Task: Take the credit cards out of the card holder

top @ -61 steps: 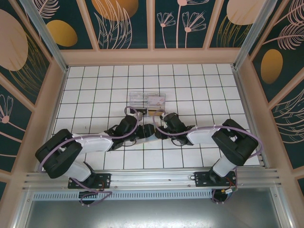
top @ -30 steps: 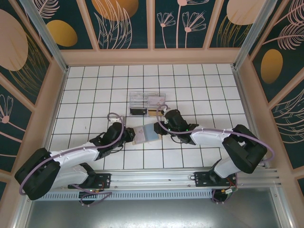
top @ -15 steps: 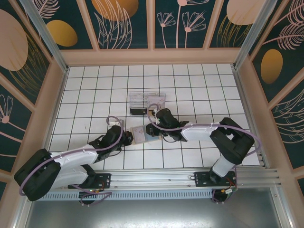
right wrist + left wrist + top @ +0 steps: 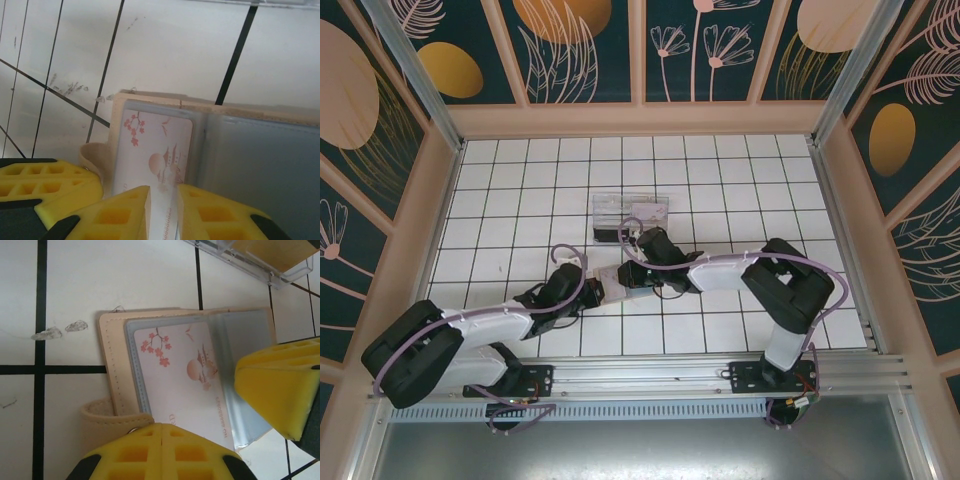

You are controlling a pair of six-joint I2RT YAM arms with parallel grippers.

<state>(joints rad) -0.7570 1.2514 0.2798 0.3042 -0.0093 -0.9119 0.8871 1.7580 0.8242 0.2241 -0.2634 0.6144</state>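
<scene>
**Card between the pads, not yet pinched**

Nearest the arm bases, the left gripper (image 4: 586, 290) is closed. The holder's strap (image 4: 107, 417) runs under its yellow pad, so it looks to be clamped on the holder (image 4: 112, 360) by that strap, pinning it to the white tiles (image 4: 520, 200).

Just beyond, between the two grippers, the holder lies open and flat with its blue-grey lining up. One card (image 4: 185, 375), pale with pink blossoms, sits in the sleeve next to the strap. Lining frames two of its edges, so most of it is in the pocket. Whether more cards lie behind it or in the other sleeve I cannot tell.

On the far side, the right gripper (image 4: 162, 210) stands with its two pads close together. The card's free end runs into the narrow slot between them, which has yet to close on the card.

Farther back, near the holder but apart from it, stands the clear box (image 4: 630, 212). What is in it is too small to tell.

By my judgement the task is under way. The holder is open and braced and this card is between the right gripper's pads, but it is not yet gripped. What is left is to grip this card, slide it clear, set it down, and check for others.
</scene>
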